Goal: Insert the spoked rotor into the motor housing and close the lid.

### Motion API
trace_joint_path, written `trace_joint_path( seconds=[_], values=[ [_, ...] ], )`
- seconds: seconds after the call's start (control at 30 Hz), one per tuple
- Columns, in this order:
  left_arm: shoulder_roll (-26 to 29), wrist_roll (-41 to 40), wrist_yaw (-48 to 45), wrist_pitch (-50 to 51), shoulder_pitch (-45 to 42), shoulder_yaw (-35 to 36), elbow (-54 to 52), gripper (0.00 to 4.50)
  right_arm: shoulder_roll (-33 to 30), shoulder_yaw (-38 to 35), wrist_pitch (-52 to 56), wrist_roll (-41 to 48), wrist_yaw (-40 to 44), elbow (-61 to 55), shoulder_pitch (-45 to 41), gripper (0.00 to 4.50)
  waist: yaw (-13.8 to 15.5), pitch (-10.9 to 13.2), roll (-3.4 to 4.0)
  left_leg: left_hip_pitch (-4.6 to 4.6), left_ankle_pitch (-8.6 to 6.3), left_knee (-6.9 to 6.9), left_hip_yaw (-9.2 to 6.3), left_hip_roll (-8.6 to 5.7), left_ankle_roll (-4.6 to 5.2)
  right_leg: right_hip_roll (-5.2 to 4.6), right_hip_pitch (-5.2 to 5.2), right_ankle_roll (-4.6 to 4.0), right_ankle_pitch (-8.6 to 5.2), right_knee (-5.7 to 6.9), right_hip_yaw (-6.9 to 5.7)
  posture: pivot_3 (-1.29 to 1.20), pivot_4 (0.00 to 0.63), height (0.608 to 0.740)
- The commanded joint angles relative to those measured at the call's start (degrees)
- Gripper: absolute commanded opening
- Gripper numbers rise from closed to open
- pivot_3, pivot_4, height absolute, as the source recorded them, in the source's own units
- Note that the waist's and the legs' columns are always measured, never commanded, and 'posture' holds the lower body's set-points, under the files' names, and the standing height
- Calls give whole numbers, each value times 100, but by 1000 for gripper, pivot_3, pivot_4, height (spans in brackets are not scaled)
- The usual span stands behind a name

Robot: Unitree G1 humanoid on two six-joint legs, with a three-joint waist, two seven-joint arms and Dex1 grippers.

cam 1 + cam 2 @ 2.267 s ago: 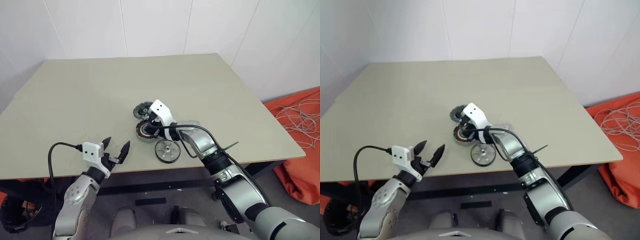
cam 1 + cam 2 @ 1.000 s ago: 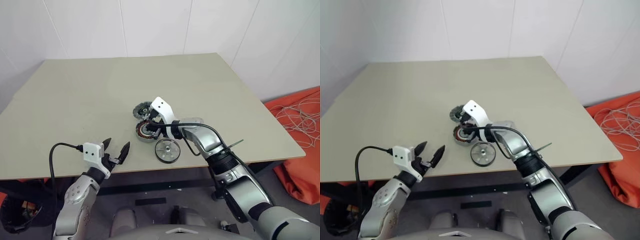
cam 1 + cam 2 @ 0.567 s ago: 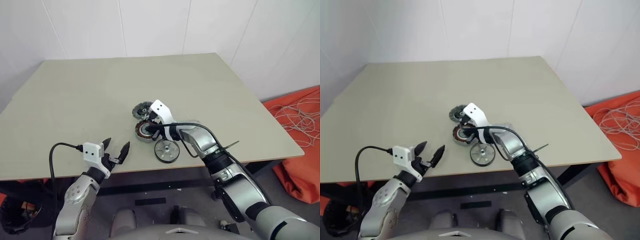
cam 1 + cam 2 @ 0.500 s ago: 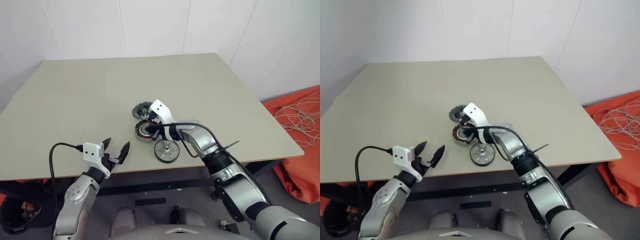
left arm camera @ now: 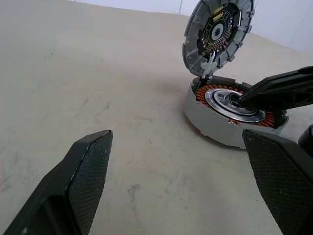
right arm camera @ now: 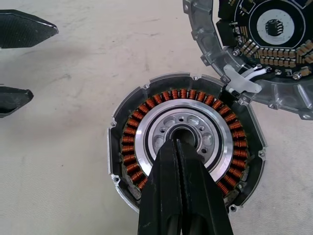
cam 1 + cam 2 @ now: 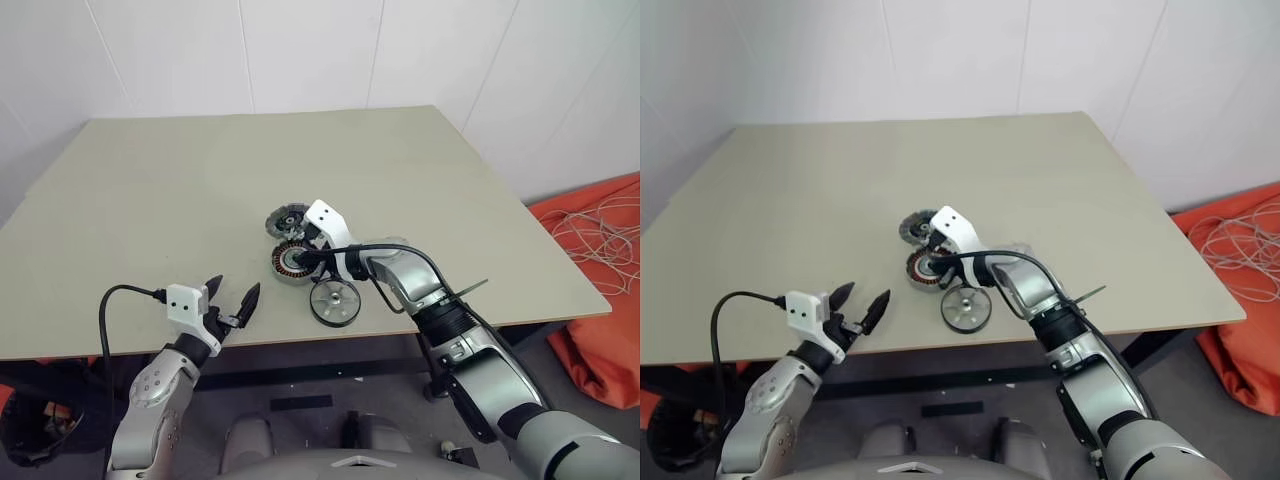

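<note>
Three round motor parts lie close together near the middle of the beige table (image 7: 150,190), slightly toward its near edge. The motor housing (image 6: 186,147), a dark ring packed with copper windings around a silver centre with an open hole, lies flat on the table. The lid (image 5: 218,33), a grey disc with a toothed rim and a circuit-covered inner face, stands tilted open at the housing's far side, joined to it at the rim by a small white piece with thin wires. The spoked rotor (image 7: 334,302) lies flat on the table just near and right of the housing, apart from it and close to the table's near edge.

The right gripper (image 6: 177,147) reaches in from the right and points down and to the left, its two black fingers pressed together with no gap between them, holding nothing; their joined tips sit at the open hole in the housing's centre. Whether the tips touch the metal cannot be told.

The left gripper (image 7: 232,301) hovers over the table's near edge, well to the left of the parts, pointing roughly level toward them. Its fingers (image 5: 90,169) are spread wide apart and hold nothing, framing the housing and lid in the left wrist view
</note>
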Motion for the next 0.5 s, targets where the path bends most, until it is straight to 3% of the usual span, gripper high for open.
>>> trace_joint_path(
  seconds=[0.03, 0.5],
  values=[
    [4, 21, -50, -157, -28, 23, -40, 4500, 68, -76, -93, 80, 26, -273, -63, 18, 0, 0, 0, 2, 0, 0, 0, 0, 0, 0, 1, 0, 0, 0, 0, 0, 0, 740],
    [-1, 15, -53, -172, -19, 25, 0, 4500, 384, -298, -392, -30, -417, 330, -297, 18, -2, 0, 0, 2, 0, 0, 0, 0, 0, 0, 0, 0, 0, 0, 0, 0, 0, 740]
  ],
)
